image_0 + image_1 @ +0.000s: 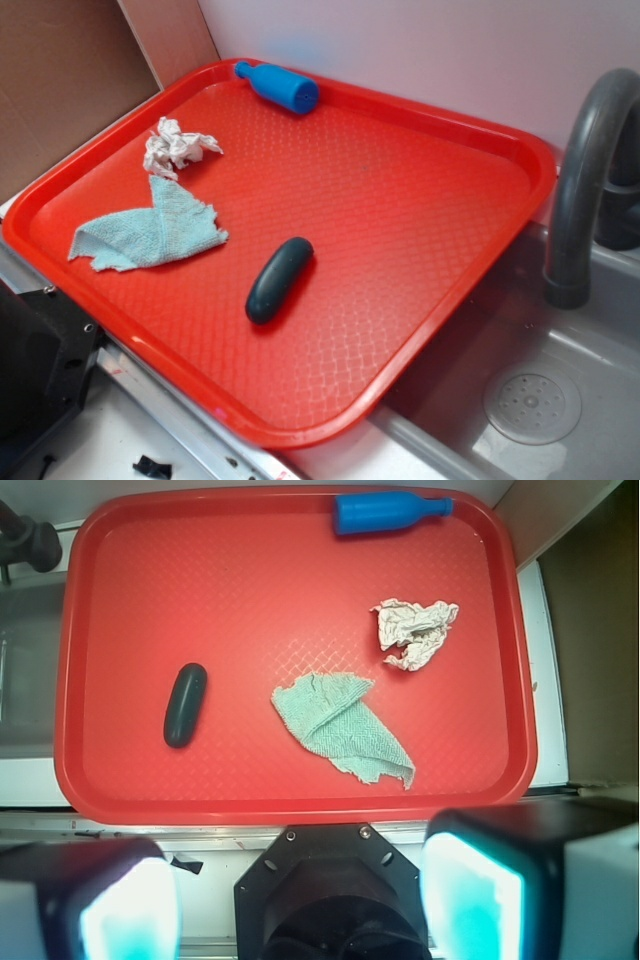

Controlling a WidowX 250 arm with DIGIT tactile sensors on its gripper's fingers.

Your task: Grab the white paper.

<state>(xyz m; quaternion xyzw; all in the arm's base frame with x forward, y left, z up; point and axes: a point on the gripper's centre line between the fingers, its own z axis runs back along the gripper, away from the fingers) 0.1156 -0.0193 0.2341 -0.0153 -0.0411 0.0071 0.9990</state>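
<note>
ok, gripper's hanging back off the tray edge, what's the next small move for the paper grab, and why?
Probably move forward over the red tray to line up above the white paper, staying open. In the wrist view the gripper sits outside the near rim, fingers spread, holding nothing. The paper lies ahead and to the right in that view, with the blue cloth closer in, so stay high past it.

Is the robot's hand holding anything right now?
No. The hand is open and empty; the white paper lies untouched on the red tray.
</note>
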